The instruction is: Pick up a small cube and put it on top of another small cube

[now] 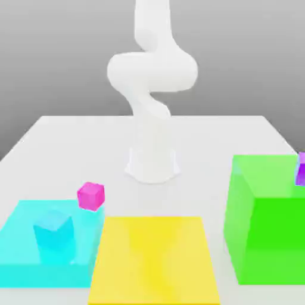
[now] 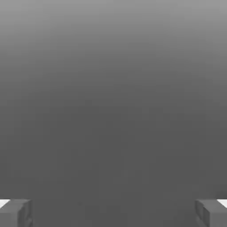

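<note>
The small purple cube [image 1: 301,168] sits on top of the big green block [image 1: 268,220], at the exterior view's right edge, partly cut off by the frame. The small yellow cube is out of view. In the hand view my gripper [image 2: 113,213] is open: its two grey fingertips [image 2: 15,213] stand far apart with nothing between them, against a plain grey background. The white arm [image 1: 152,71] rises from its base [image 1: 152,164] at the table's middle and leaves the exterior view at the top.
A large flat yellow block [image 1: 155,259] lies at the front centre. A flat cyan block [image 1: 18,250] at the front left carries a small cyan cube [image 1: 53,232]. A small magenta-pink cube [image 1: 90,196] sits by its far corner.
</note>
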Motion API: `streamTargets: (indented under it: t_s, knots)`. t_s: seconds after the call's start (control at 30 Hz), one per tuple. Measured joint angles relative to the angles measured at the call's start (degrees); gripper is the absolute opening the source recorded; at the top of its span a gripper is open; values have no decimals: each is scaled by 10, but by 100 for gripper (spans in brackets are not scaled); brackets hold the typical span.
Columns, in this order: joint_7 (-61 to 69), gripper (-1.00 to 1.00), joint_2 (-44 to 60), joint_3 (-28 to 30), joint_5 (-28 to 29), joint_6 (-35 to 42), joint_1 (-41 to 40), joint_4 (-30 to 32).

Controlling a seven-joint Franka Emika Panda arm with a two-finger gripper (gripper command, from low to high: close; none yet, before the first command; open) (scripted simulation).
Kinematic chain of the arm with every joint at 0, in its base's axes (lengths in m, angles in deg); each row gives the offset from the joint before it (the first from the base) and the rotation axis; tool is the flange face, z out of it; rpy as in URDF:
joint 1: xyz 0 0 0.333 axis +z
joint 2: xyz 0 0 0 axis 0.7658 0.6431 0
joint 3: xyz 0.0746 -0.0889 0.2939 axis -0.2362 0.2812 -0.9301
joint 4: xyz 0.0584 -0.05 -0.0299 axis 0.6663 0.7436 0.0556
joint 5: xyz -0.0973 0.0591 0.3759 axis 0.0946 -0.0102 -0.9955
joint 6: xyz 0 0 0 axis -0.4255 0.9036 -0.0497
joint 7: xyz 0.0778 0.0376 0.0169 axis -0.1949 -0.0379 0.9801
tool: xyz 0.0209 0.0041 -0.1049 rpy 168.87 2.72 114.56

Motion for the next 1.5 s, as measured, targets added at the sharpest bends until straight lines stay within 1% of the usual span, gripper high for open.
streamTargets:
  t_s: [0.63, 0.97, 1.03, 1.13, 1.33, 1.5]
  knots:
    - [466, 0, 214, -89, 155, -232, 268, 200]
    - [711, 0, 323, -127, 228, -347, 408, 302]
    - [768, 0, 341, -114, 215, -352, 429, 313]
    - [842, 0, 358, -85, 177, -347, 449, 322]
    - [993, 0, 385, -33, 83, -330, 477, 335]
    - [1121, 0, 401, -1, -1, -312, 485, 344]
